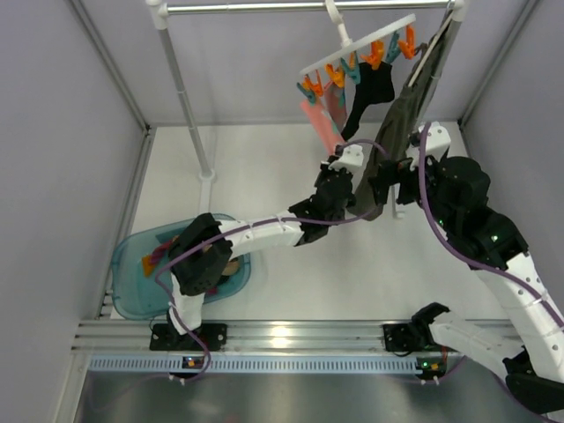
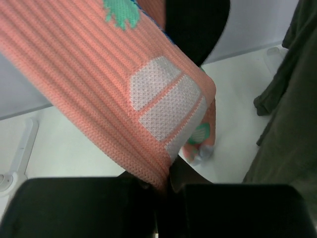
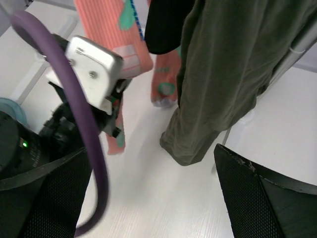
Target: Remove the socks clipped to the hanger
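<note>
**Step in hand:** pulling the pink sock [image 2: 99, 74] off the hanger [image 1: 352, 55].

**Left gripper** [image 2: 164, 184]: closed on the pink sock. The wrist view shows the ribbed fabric running down between the two fingers and pinched there at its lower end. From the grip the sock rises up and away to the clips [image 1: 363, 60], which are well above the gripper. I cannot tell from these views whether its clip has let go.

**Right gripper** [image 3: 158, 198]: jaws spread wide and holding nothing. It hangs just beside the left gripper. The olive garment [image 3: 223, 74] is directly ahead of it and the pink sock is ahead to its left.

**Other items:** a black sock [image 1: 366, 92] hangs from the clips, above the left gripper and slightly to its right. A bin [image 1: 132, 273] sits far back from both grippers, near the left arm's base. It holds something colourful that is partly hidden by the arm.

**Judgement:** the task is part done, since at least the pink and black socks are on the hanger.

**Next move calls for:**
- A firm downward pull by the left gripper, away from the clips, with the pinch kept tight so the knit does not slip out.
- A pull line that stays clear of the olive garment alongside.
- The hanger may swing on its hook, and the open right gripper is placed to steady it if needed.
</note>
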Motion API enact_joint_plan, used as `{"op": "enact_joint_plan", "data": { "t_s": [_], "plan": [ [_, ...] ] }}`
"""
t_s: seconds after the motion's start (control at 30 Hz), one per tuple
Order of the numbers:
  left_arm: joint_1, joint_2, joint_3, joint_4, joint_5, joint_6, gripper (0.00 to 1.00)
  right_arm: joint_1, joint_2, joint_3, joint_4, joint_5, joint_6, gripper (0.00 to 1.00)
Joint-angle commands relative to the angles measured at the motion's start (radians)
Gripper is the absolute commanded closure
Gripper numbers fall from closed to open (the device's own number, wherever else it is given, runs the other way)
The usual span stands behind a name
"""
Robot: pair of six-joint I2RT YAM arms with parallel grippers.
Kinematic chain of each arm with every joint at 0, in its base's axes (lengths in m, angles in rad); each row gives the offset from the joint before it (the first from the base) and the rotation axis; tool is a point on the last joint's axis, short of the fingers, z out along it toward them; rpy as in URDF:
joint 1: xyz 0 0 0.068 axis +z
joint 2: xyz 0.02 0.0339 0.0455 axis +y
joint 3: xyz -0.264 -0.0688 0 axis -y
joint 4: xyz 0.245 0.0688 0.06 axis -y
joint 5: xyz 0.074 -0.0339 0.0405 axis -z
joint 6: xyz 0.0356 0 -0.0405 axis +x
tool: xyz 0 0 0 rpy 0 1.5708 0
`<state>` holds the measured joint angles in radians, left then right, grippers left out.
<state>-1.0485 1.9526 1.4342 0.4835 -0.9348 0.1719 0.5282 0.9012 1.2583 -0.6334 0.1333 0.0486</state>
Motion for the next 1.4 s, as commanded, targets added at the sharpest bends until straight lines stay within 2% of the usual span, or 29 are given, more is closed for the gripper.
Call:
{"op": "enact_joint_plan", "data": {
  "t_s": [0.0,0.13,0.2,0.37,0.5,0.63,0.7,0.9,1.0,1.23,1.37],
  "plan": [
    [0.022,-0.119,-0.052,-0.010,0.067,-0.072,1.00,0.003,-0.030,-0.005,0.089,0.065,0.033,0.01],
    [0.024,-0.124,-0.067,-0.011,0.059,-0.054,1.00,0.004,-0.077,-0.059,0.170,-0.303,-0.012,0.01],
    [0.024,-0.084,-0.049,-0.011,0.025,-0.022,1.00,0.004,-0.111,-0.063,0.202,-0.348,0.005,0.01],
    [0.025,0.012,0.014,-0.010,-0.084,0.106,1.00,0.003,-0.157,0.006,0.180,-0.339,0.048,0.00],
    [0.015,0.058,0.045,-0.010,-0.140,0.156,1.00,0.004,-0.046,0.169,0.081,-0.340,0.062,0.01],
    [-0.021,0.068,0.090,-0.008,-0.159,0.205,1.00,0.018,0.129,0.341,-0.024,-0.340,0.045,0.17],
    [-0.045,0.081,0.120,-0.008,-0.168,0.236,1.00,0.042,0.241,0.454,-0.052,-0.302,0.022,0.20],
    [-0.071,0.155,0.216,-0.006,-0.194,0.333,1.00,0.260,0.542,0.758,-0.126,-0.037,-0.108,0.18],
    [-0.067,0.138,0.192,-0.008,-0.190,0.293,1.00,0.265,0.643,0.838,-0.117,0.064,-0.127,0.18],
    [-0.005,0.036,0.010,-0.011,-0.118,0.149,1.00,0.265,0.743,0.883,-0.040,0.140,-0.125,0.18],
    [0.007,0.002,-0.037,-0.010,-0.113,0.104,1.00,0.263,0.905,1.057,-0.106,0.157,-0.144,0.24]
  ]
}}
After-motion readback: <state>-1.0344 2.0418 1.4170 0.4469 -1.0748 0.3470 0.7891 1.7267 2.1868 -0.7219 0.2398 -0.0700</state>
